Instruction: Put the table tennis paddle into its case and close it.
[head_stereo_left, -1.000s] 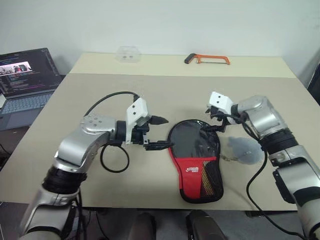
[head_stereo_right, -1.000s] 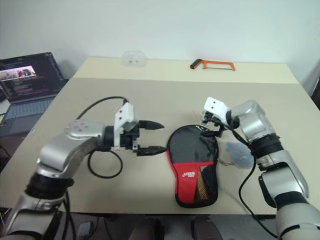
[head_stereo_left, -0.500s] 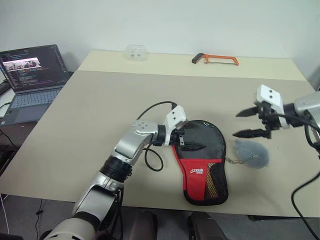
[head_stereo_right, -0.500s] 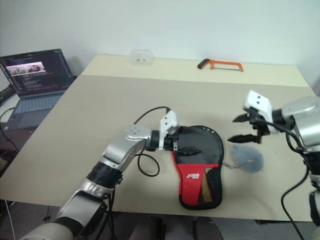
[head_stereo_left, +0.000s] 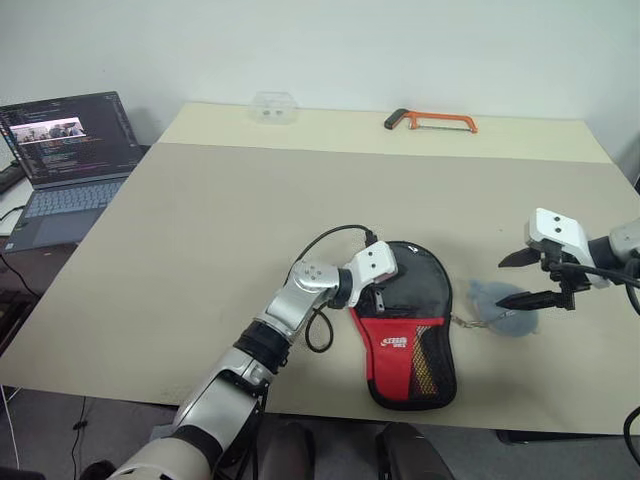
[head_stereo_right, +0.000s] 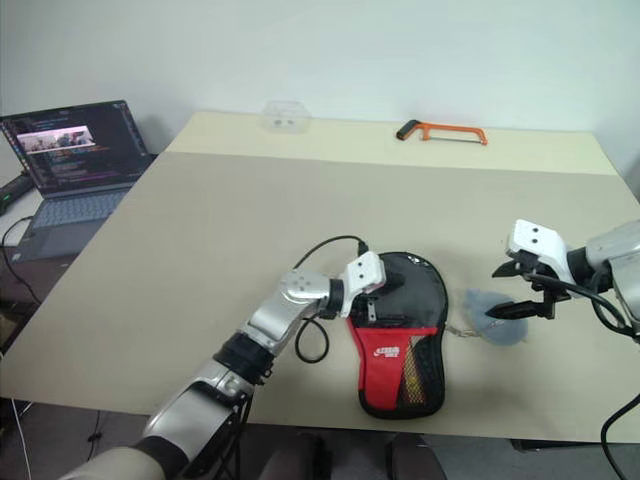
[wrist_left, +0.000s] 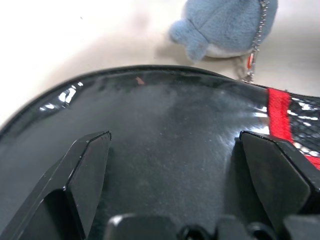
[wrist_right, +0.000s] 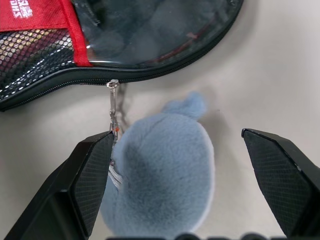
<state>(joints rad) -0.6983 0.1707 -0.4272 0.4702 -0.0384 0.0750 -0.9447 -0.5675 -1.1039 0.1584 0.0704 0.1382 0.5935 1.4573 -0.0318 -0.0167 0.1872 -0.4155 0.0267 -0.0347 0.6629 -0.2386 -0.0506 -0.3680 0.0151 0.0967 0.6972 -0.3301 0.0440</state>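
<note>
Case (head_stereo_left: 405, 320) lies flat on the table (head_stereo_left: 200, 230), near edge, a bit right of centre. Long axis runs near-far: round black head at the far end, narrower red part with mesh pocket and white logo pointing toward the near edge, tilted slightly right. Zip edge looks shut along the right side as far as the right wrist view shows; paddle can't be made out from any view.

Left gripper (head_stereo_left: 385, 290) is over the left part of the black head, pointing right and a little down. Fingers (wrist_left: 90, 170) spread wide, nothing between them, just the glossy black face of the case below. Whether the tips touch the fabric, can't tell.

Right gripper (head_stereo_left: 528, 278) sits right of the case, clear of it, jaws wide apart and empty. It hangs over the blue-grey plush toy (head_stereo_left: 503, 305), which lies just right of the case head and links to the case's zip by a short chain (wrist_right: 114, 107). The right wrist view shows the plush between the two fingers (wrist_right: 87, 175) but not pinched.

Far off: orange hacksaw (head_stereo_left: 430, 121) and a clear box (head_stereo_left: 273, 106) at the far edge, laptop (head_stereo_left: 65, 150) off the left side.
</note>
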